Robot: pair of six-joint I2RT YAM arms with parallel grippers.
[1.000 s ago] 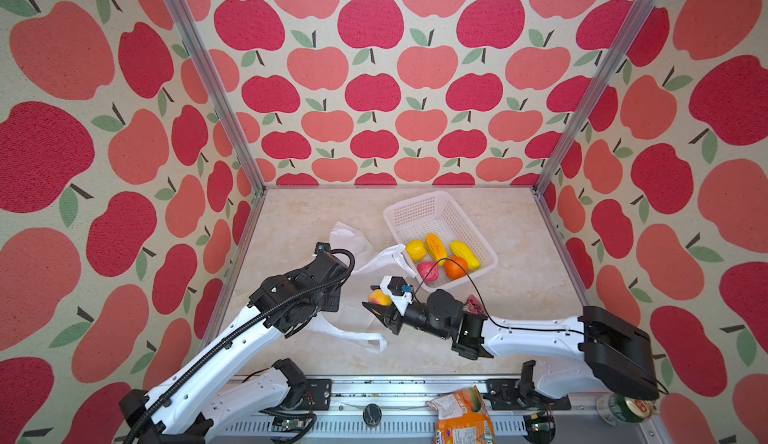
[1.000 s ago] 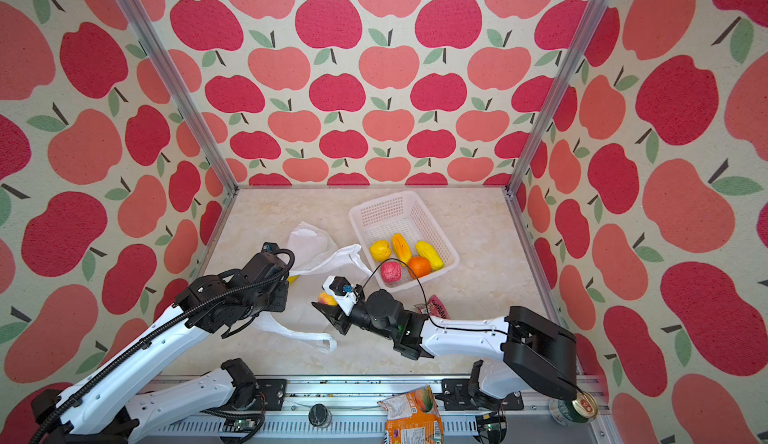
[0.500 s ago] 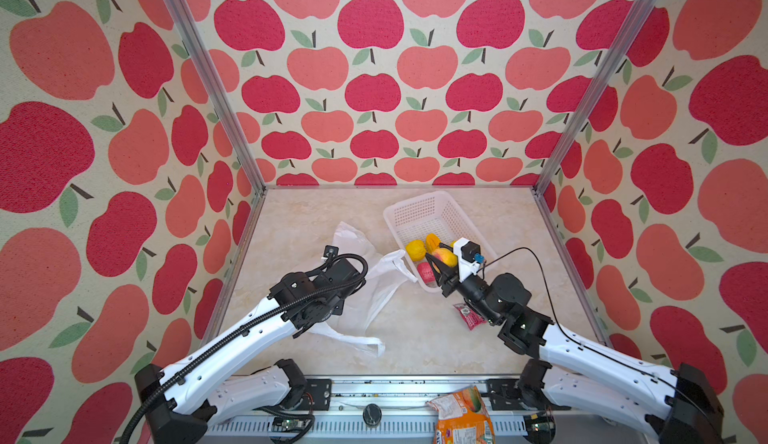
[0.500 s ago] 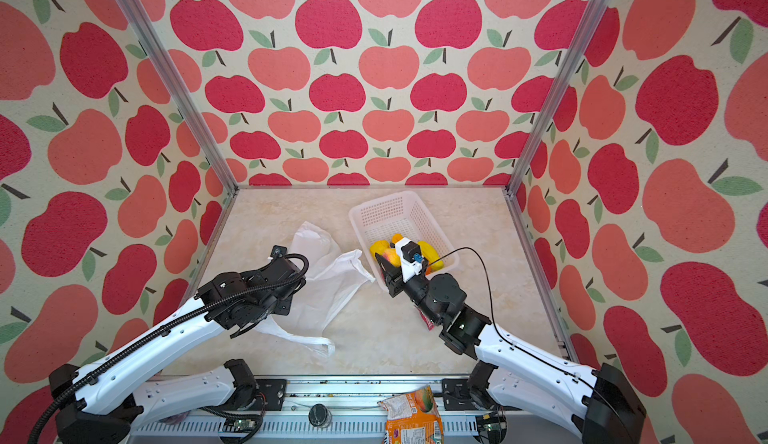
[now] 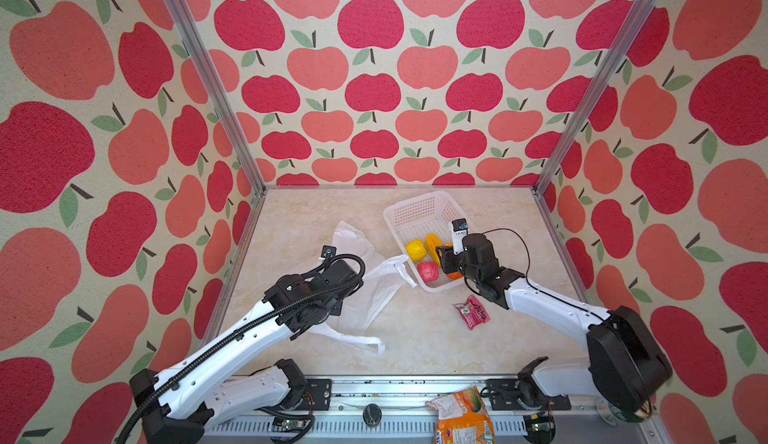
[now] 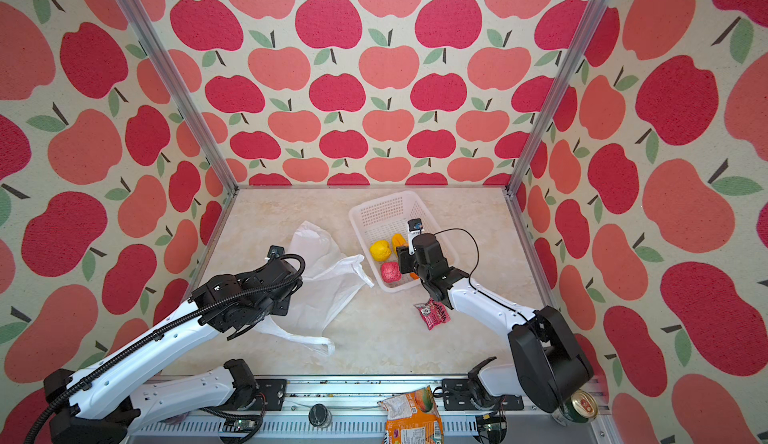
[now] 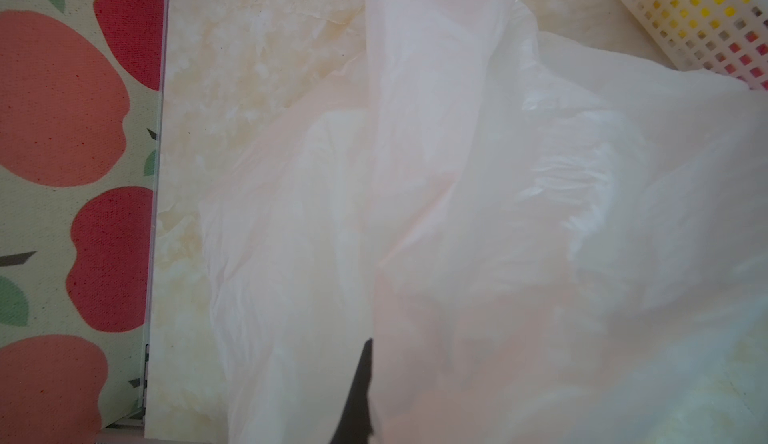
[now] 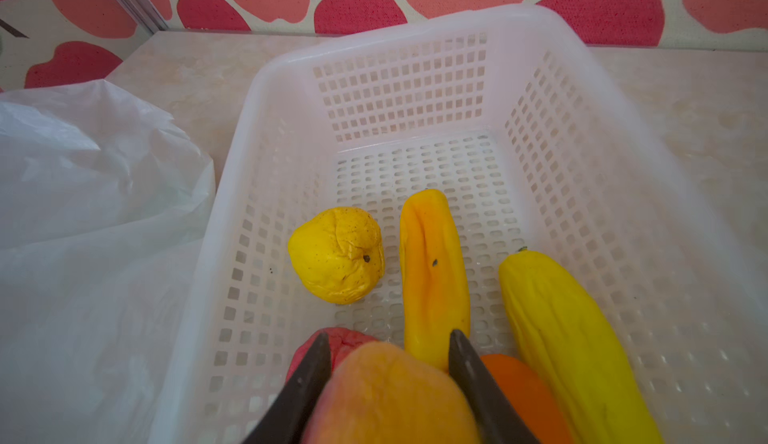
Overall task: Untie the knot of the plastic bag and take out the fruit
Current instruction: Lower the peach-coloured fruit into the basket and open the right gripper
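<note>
Right gripper [image 8: 388,333] moved over the basket [image 8: 415,26] w/ a peach-coloured fruit [image 8: 390,396] clamped betw. its fingers; left gripper [image 7: 365,350] is closed, pinching the plastic bag [image 7: 498,213].

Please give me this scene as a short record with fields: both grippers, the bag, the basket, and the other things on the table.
left gripper: shut, apparently pinching the film of the plastic bag
right gripper: closed on a peach-coloured fruit, over the basket
plastic bag: limp on the table, left of the basket; no knot visible
basket contents: round yellow fruit, long orange-yellow fruit, long yellow fruit, orange fruit, red fruit
other items: red snack packet on the table near the basket; orange snack bag at the front rail
</note>
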